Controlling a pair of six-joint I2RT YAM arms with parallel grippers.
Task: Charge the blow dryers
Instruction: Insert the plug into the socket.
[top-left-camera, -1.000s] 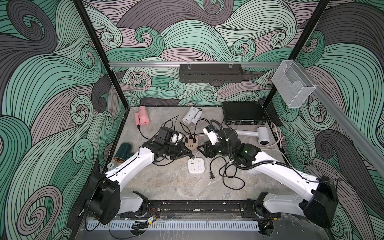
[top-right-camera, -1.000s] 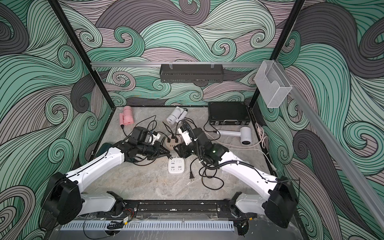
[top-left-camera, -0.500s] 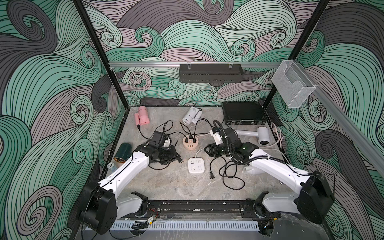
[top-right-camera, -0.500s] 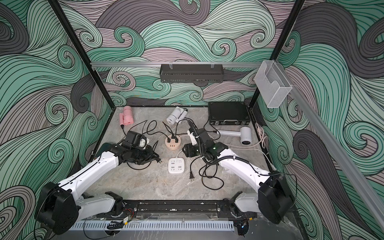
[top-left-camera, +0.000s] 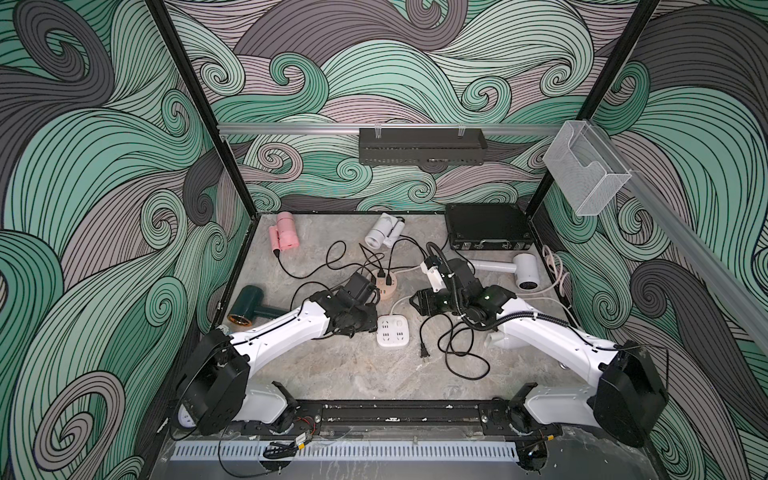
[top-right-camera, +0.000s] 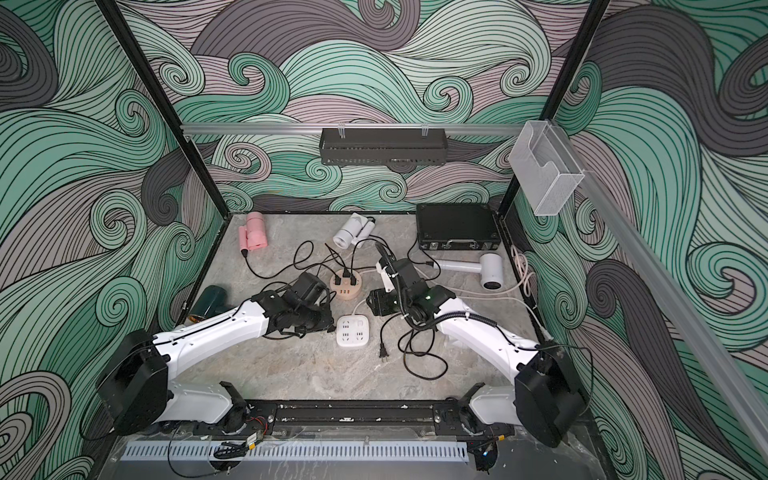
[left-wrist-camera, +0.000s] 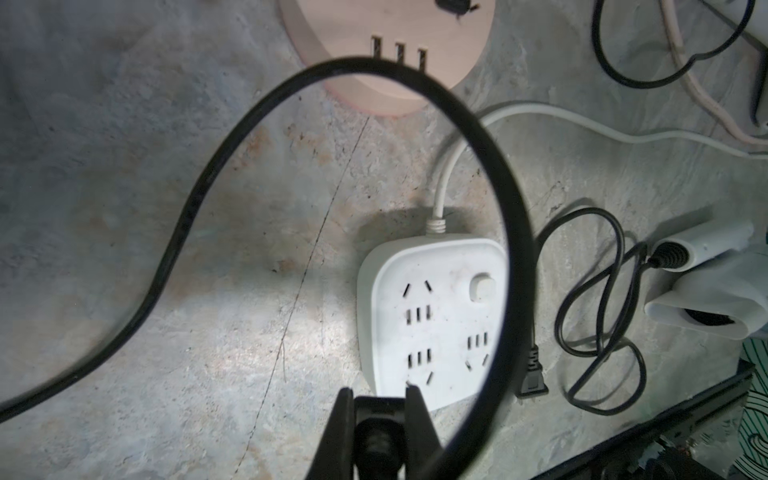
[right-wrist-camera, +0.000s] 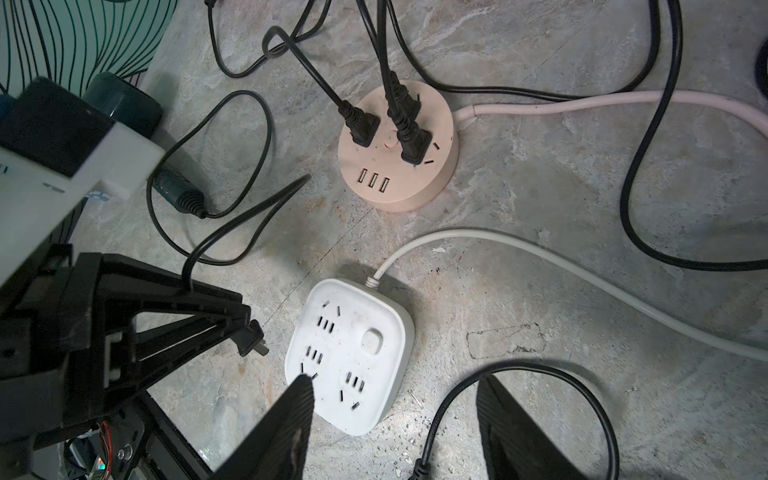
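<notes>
My left claw (right-wrist-camera: 247, 328) pinches a black two-prong plug (right-wrist-camera: 254, 343) just beside the square white hub (right-wrist-camera: 374, 316); my right claw (right-wrist-camera: 395, 377) hangs spread.
Five smooth plastic blow dryers (top-left-camera: 519, 270) lie on the mottled stone table (top-left-camera: 374, 374): one pink dryer (top-left-camera: 284, 230), one dark green dryer (top-left-camera: 245, 309), three white dryers (top-left-camera: 380, 232), the nearest half under my right arm. The round peach hub (right-wrist-camera: 399, 183) holds two black plugs (right-wrist-camera: 365, 129), perhaps three.

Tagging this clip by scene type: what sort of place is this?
Probably a lab test booth, not a home: wave-print panels on a black frame wall in a tabletop, and a white left arm and right arm sit on a rail at its front edge.
</notes>
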